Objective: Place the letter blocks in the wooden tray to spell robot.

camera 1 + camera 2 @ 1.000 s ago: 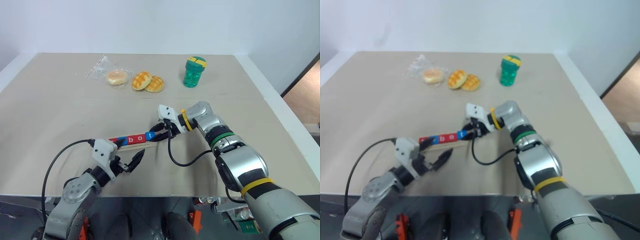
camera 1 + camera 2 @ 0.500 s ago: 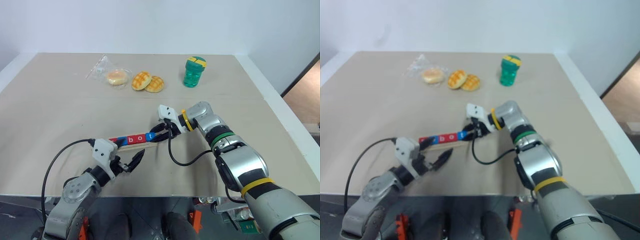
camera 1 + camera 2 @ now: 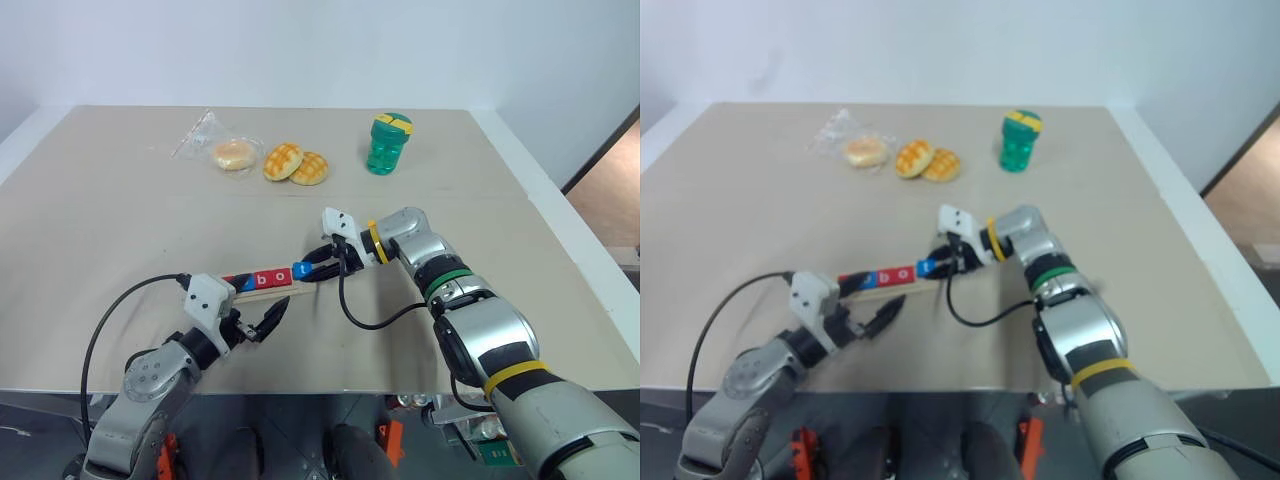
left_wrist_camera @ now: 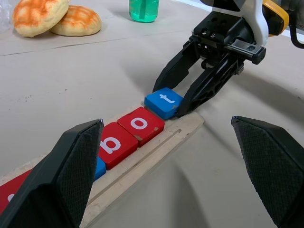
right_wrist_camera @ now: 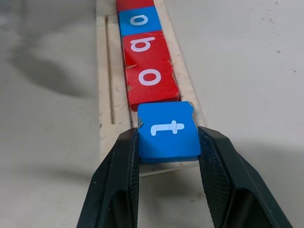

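Pinching the blue t block between both fingers, the right end effector holds it at the tray's right end, just beside the red o. On the tray, the other blocks sit in a row: red o, red b, blue o, then a red one cut off at the edge. The t looks slightly raised over the tray end; contact can't be told. Left end effector has its fingers spread wide, near the tray's left end, holding nothing. Two buns, a bagged bun and a green bottle sit well apart at the bench's far side.
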`<act>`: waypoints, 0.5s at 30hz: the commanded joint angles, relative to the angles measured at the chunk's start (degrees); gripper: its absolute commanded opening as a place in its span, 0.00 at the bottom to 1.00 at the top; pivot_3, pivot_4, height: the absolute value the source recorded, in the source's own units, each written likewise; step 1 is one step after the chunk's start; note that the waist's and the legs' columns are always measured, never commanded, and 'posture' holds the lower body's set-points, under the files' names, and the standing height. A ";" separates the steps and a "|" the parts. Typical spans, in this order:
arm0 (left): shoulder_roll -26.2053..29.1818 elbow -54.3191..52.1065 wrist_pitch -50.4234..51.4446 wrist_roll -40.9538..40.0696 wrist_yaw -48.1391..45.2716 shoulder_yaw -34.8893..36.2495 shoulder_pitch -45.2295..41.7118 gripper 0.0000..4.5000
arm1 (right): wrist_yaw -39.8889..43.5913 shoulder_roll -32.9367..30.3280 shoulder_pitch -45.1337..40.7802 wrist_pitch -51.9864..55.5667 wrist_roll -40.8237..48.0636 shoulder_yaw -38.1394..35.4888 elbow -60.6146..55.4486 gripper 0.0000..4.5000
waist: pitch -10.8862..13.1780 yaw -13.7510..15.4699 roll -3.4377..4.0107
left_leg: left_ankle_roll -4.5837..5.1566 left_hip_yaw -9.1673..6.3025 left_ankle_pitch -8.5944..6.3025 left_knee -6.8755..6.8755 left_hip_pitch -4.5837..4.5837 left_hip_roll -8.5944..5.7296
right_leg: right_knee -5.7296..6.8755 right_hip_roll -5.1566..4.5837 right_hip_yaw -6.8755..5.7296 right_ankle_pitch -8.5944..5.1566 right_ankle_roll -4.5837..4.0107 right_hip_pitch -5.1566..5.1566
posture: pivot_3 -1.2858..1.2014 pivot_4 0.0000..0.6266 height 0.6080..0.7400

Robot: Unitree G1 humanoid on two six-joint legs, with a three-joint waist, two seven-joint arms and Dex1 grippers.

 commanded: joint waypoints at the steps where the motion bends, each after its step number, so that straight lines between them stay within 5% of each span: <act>1: 0.62 -1.18 -0.09 -0.55 -0.61 0.29 -0.71 1.00 | 1.26 -0.60 1.14 1.14 1.43 -0.80 -4.63 0.38 | 0.00 0.01 0.00 | 0.00 -0.02 0.00 -0.01 0.00 0.00 | 0.00 0.01 -0.02 0.00 0.00 0.00 | 0.52 0.24 1.00; 15: 0.32 -0.89 0.03 -0.48 -0.23 -0.04 -1.13 1.00 | 0.73 -0.76 2.05 3.69 1.40 -0.43 -7.13 0.38 | 0.00 0.01 0.00 | 0.00 -0.02 0.00 0.00 0.00 0.00 | 0.00 0.01 -0.02 0.00 0.00 0.00 | 0.52 0.24 1.00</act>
